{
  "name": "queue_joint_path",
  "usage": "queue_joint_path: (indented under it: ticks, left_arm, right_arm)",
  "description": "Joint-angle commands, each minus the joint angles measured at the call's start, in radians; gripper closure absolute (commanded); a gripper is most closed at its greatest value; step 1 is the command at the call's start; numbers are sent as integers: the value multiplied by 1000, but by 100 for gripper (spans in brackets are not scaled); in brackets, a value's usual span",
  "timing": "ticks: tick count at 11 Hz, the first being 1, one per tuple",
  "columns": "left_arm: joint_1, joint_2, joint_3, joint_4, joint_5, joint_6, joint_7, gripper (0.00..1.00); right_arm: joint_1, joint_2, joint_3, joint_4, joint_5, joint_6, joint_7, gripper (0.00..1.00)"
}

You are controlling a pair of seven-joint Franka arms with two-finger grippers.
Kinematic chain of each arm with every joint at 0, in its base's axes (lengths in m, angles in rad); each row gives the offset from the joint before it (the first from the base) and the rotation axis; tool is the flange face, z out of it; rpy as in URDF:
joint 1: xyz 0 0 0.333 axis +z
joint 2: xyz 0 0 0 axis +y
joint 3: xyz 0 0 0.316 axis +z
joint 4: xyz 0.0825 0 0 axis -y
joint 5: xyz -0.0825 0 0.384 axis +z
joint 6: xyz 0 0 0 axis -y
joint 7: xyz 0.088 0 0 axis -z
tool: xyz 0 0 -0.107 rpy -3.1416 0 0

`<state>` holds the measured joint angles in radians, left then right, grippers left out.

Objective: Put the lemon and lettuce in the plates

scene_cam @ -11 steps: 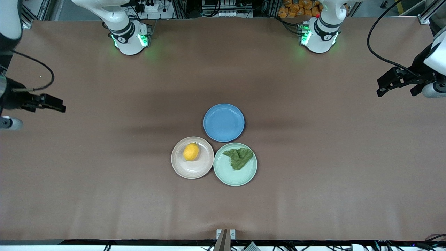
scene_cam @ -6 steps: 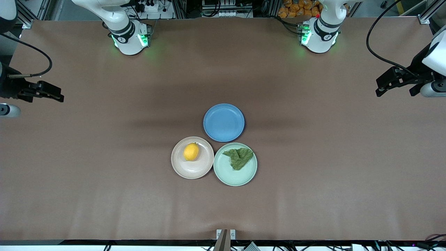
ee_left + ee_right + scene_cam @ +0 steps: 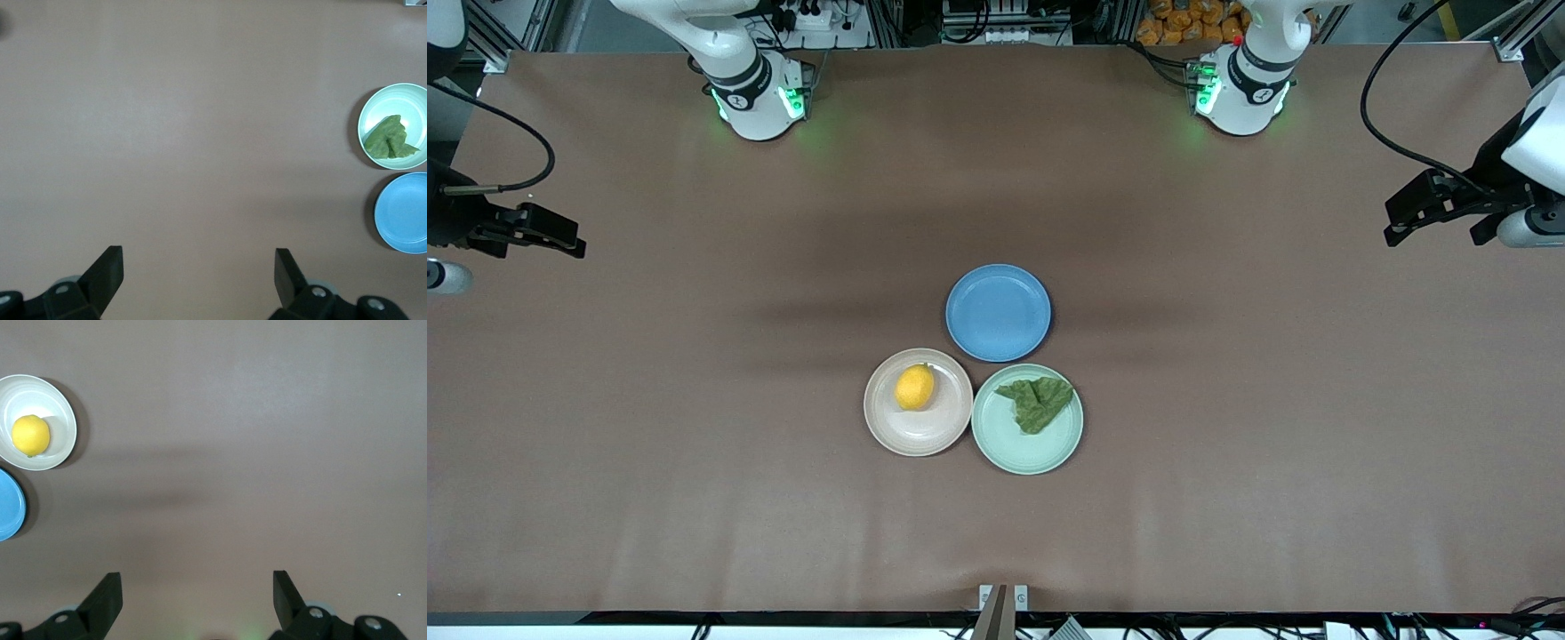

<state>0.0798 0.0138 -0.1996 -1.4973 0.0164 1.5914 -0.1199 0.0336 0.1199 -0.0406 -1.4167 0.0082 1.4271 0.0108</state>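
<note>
Since a second ago the right gripper [image 3: 560, 238] has drifted toward its arm's base row, over bare table [image 3: 694, 498] at the right arm's end; nothing on the table has shifted. Its fingers [image 3: 107, 597] stand wide apart and empty. At the left arm's end, the left gripper [image 3: 1405, 222] hangs over the table, fingers [image 3: 110, 270] spread just as wide, holding nothing.

Taking the blue plate [image 3: 998, 312] as the marker: 2 plates sit just nearer the front camera than it. On the pink-beige plate [image 3: 925, 431], toward the right arm's end, rests the lemon [image 3: 914, 387]. On the mint green plate [image 3: 1014, 449] beside it lies the lettuce [image 3: 1036, 403]. Whether the 3 rims actually touch is hard to tell.
</note>
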Motion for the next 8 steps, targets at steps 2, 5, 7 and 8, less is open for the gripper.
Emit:
queue_joint_path:
  ticks: [2,5,7,8]
  left_arm:
    - [9,-11,3,0,-18,2,29,0]
    - [9,-12,0,0,-21,2,29,0]
    - [9,-12,-3,0,-19,2,28,0]
    - [9,-12,-1,0,-18,2,28,0]
  right_arm:
    - [-43,-82,39,-89,-5,27,-11,0]
    - [-43,-80,38,-88,-7,30,-11,0]
    - [-47,-75,34,-85,-5,35,-32,0]
    - [-49,-74,34,-85,-4,41,-32,0]
